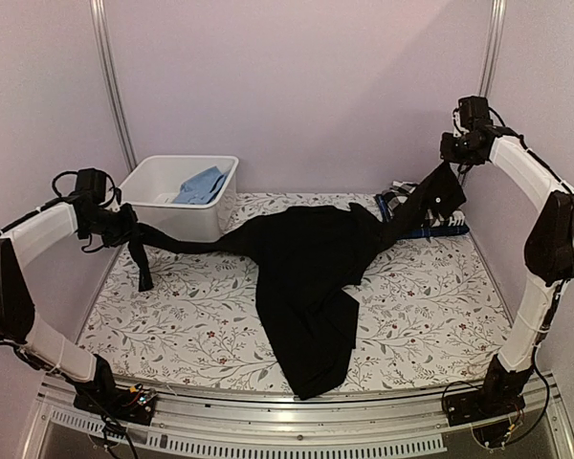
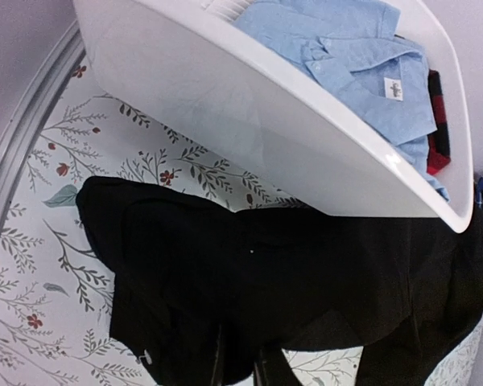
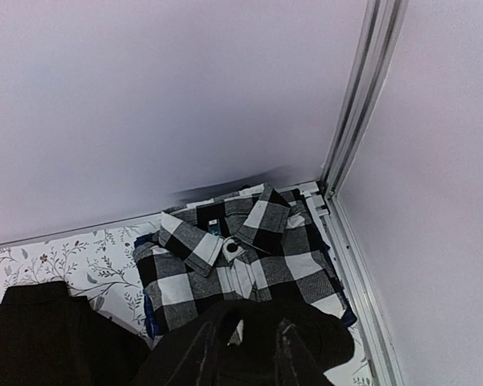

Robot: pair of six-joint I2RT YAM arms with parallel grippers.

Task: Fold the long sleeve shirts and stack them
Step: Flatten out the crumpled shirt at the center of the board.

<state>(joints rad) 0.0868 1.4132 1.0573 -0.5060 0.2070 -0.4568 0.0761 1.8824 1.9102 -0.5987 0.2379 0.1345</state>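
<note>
Your left fingers [image 1: 126, 228] are clamped on one sleeve of the black shirt [image 1: 306, 258], low over the table's [image 1: 430, 306] left edge, just in front of the white bin [image 1: 187, 222]. The cuff hangs loose below them. Your right fingers [image 1: 448, 170] grip the other sleeve, raised high near the back right corner, close to the right wall and the metal corner post [image 3: 362, 121]. In the right wrist view the dark cloth bunches over and between those fingers [image 3: 203, 354]. The shirt's sleeves run in a line from one hand to the other, while its body lies crumpled at the table's centre. Its tail reaches the near edge, between the two arm bases. The folded checked shirt [image 3: 249, 257] lies flat in the back right corner, directly under the lifted sleeve and touching the wall rail. The bin holds a light blue shirt [image 2: 346, 56] and a red-and-black garment [image 2: 439, 121]; its wall stands right beside the left sleeve. Bare table shows to the left and right of the shirt's body, toward the front.
</note>
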